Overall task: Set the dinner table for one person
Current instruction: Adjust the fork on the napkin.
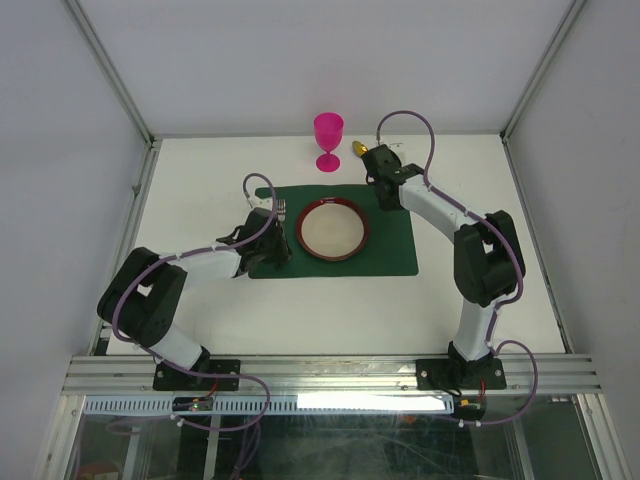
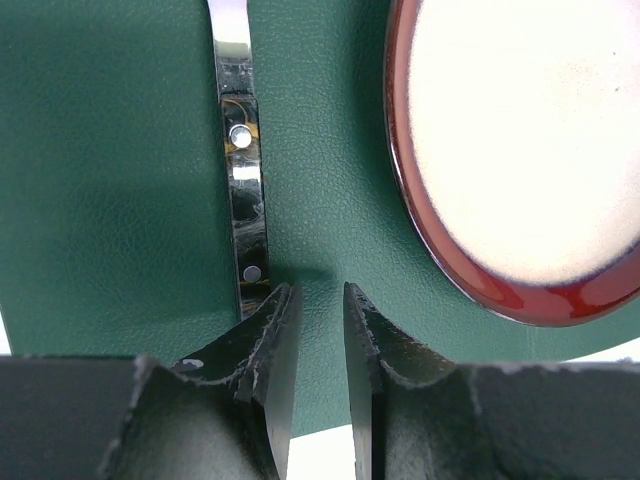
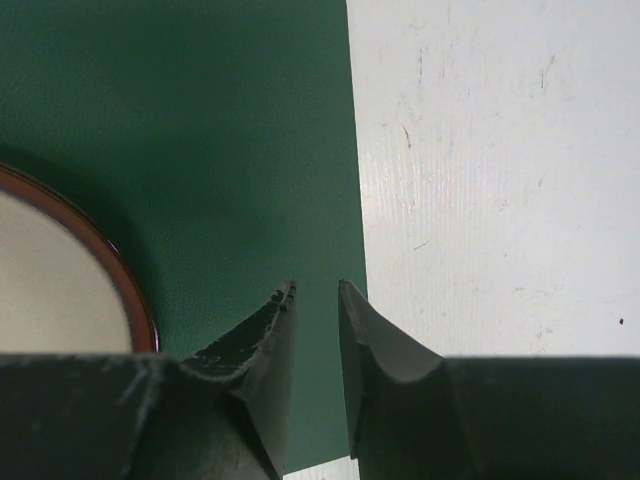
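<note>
The white dinner table (image 1: 200,170) holds a dark green placemat (image 1: 390,250) with a red-rimmed cream plate (image 1: 333,230) on it. A fork (image 1: 281,208) with a black riveted handle (image 2: 245,190) lies on the mat left of the plate (image 2: 520,140). My left gripper (image 1: 272,243) hovers low over the mat at the handle's near end, jaws slightly apart and empty (image 2: 318,290). My right gripper (image 1: 388,200) is over the mat's edge beyond the plate, jaws slightly apart and empty (image 3: 317,288). The plate's rim (image 3: 120,290) shows at its left.
A pink goblet (image 1: 328,140) stands upright on the table behind the mat. A small yellow object (image 1: 358,148) lies beside it, partly hidden by the right arm. Aluminium frame rails (image 1: 110,80) edge the table.
</note>
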